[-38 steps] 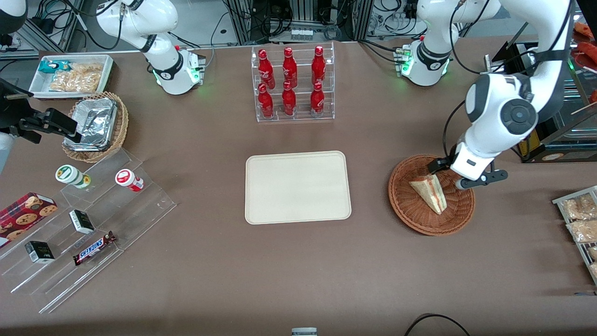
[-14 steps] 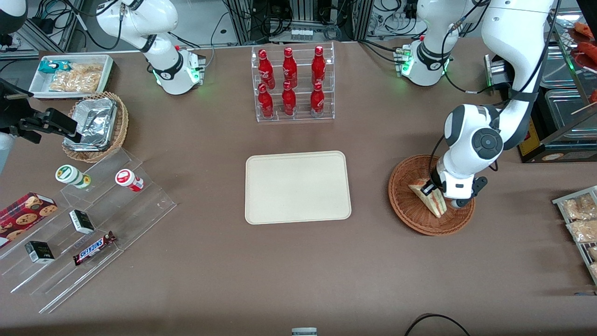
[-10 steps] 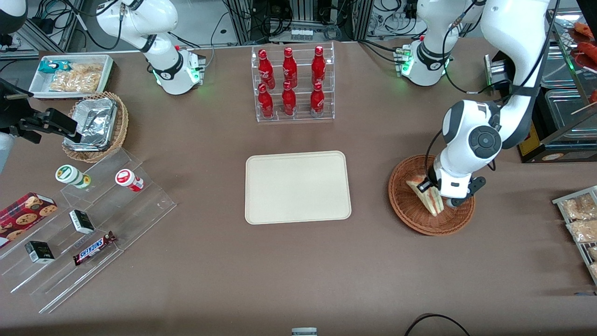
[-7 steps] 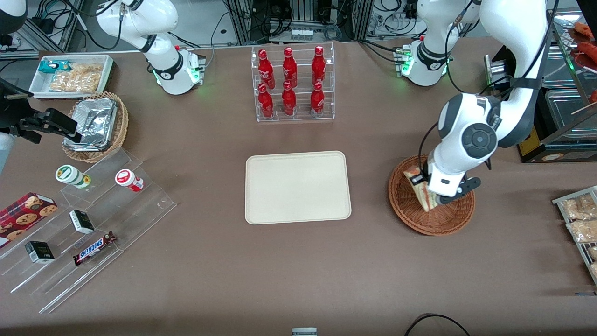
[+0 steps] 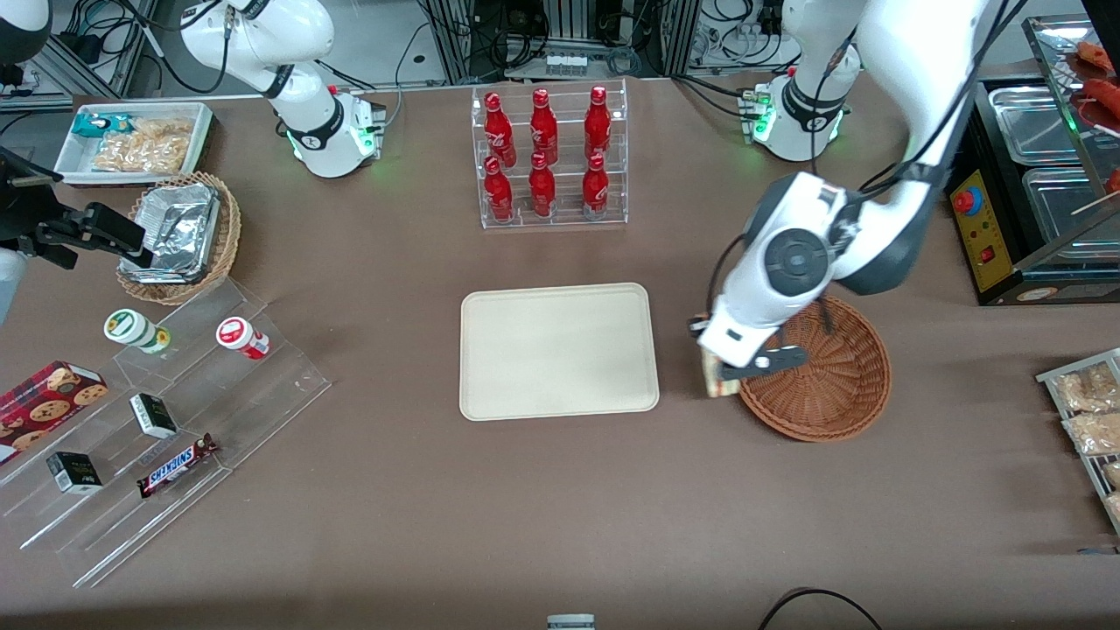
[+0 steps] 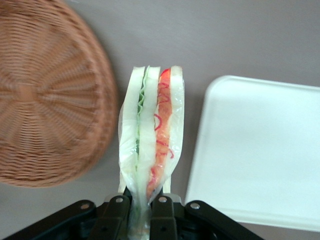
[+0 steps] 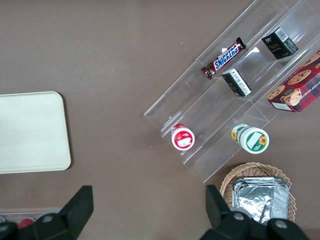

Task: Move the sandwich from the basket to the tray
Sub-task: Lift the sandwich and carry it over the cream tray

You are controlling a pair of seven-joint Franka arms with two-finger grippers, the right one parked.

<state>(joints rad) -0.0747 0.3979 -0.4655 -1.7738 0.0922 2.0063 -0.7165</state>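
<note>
Half done, we'd say: our gripper (image 6: 142, 210) pinches the sandwich (image 6: 150, 150) by its base, carried in the air between basket (image 5: 831, 376) and tray (image 5: 558, 350). The basket's empty; we've yet to reach the tray and let go.

I see the sandwich (image 6: 150, 150) as pale white bread with a green layer and a red-orange one, pinched in my black gripper (image 6: 141, 210). The basket (image 5: 827, 372) is reddish-brown wicker with a ringed weave, the tray (image 5: 558, 350) plain cream, and the tabletop (image 5: 525, 507) dull brown.
</note>
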